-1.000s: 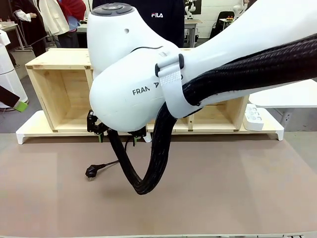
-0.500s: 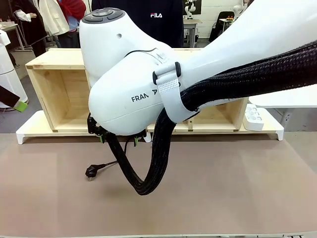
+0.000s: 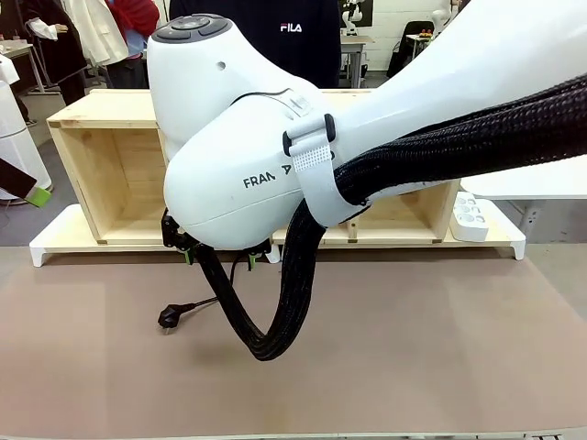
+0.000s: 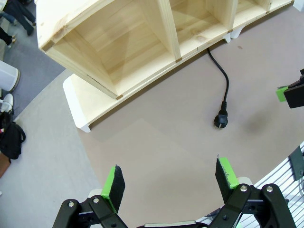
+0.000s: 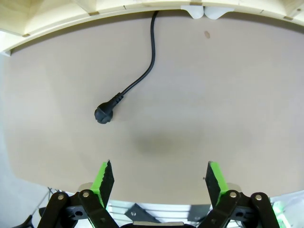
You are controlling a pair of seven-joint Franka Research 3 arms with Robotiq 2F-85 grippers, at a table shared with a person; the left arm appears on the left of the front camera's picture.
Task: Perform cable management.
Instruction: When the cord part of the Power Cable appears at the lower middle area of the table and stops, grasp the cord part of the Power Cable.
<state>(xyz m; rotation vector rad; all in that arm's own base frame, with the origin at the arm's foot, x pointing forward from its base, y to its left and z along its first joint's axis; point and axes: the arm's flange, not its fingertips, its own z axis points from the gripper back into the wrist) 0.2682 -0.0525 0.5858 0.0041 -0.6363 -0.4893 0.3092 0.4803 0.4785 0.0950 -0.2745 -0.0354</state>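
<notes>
The cable (image 3: 197,305) lies on the brown table mat, a thin black cord ending in a round plug (image 3: 169,317). In the right wrist view the cable (image 5: 151,57) runs out from under the wooden shelf down to its plug (image 5: 103,114). My right gripper (image 5: 159,177) hangs open above the mat, to the plug's right, holding nothing. From the front, the right gripper (image 3: 220,257) sits under the big white arm, just in front of the shelf. My left gripper (image 4: 169,178) is open and empty, high over the mat, with the plug (image 4: 220,119) ahead of it.
The long wooden shelf (image 3: 101,110) on white feet stands along the mat's far edge. A white power strip (image 3: 470,215) lies at its right end. The arm's thick black hose bundle (image 3: 284,312) loops down over the mat. A person in a dark top (image 3: 293,37) stands behind the shelf.
The right arm's big white joint shifted slightly to the left a second ago and has been still since. The cable has not moved.
</notes>
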